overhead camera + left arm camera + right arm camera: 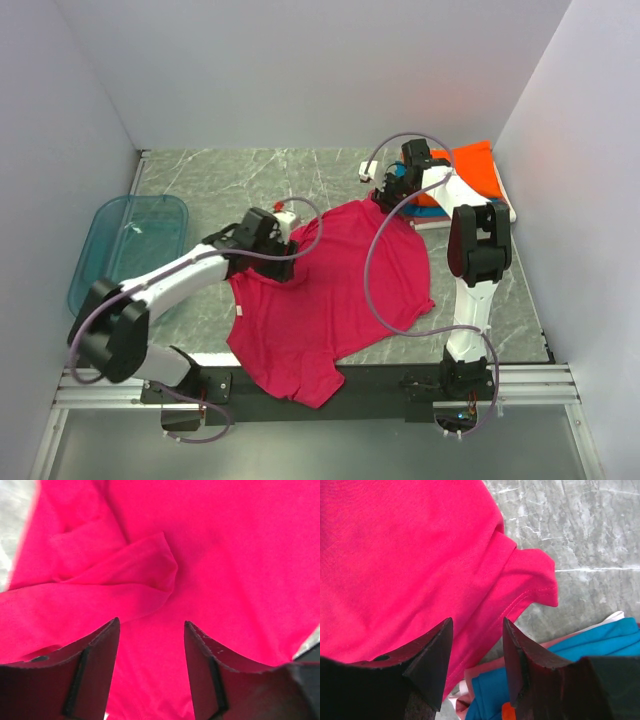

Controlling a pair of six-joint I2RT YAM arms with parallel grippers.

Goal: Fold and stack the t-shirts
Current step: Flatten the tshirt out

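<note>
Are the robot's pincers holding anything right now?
No. The left pincer and right pincer both stand open over the magenta-red cloth t-shirt, gripping nothing.

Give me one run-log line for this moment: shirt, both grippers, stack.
shirt: magenta t-shirt spread, unfolded | left gripper: open over it | right gripper: open at its far corner | folded stack: far right

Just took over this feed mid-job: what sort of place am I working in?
Probably a lab test cell: plain white walls box in a marble-patterned tabletop, and an aluminium frame runs along its near edge.
</note>
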